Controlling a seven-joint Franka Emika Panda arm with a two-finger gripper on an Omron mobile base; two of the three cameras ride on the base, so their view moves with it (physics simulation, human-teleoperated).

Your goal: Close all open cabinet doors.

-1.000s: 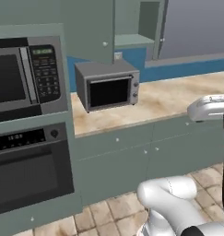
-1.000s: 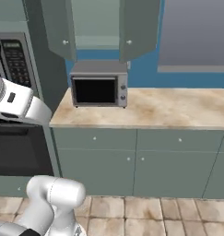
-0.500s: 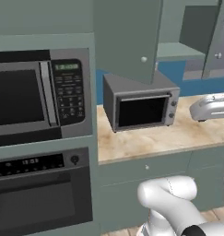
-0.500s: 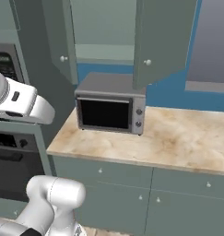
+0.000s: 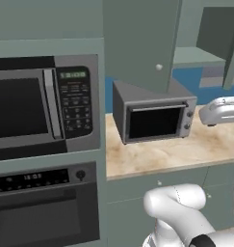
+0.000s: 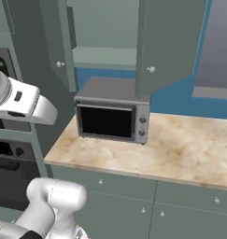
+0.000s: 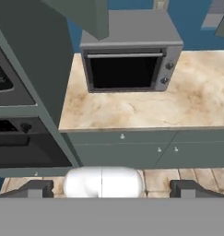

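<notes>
Now — cabinet doors (image 6: 167,44) ajar above toaster oven (image 6: 112,114); gripper (image 7: 111,188) fingers apart; lettering illegible

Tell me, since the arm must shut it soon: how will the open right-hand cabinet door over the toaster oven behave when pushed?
The right cabinet door looks like a stiff flat panel, so it should probably swing as one piece rather than flex. Its face looks smooth, so a fingertip might slide; its small knob offers little to catch. It hangs above the toaster oven, seemingly clear of it.

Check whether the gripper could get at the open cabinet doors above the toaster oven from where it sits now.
Probably not yet: the gripper sits low, facing the counter, while both cabinet doors hang open higher up. Nothing blocks them.
</notes>
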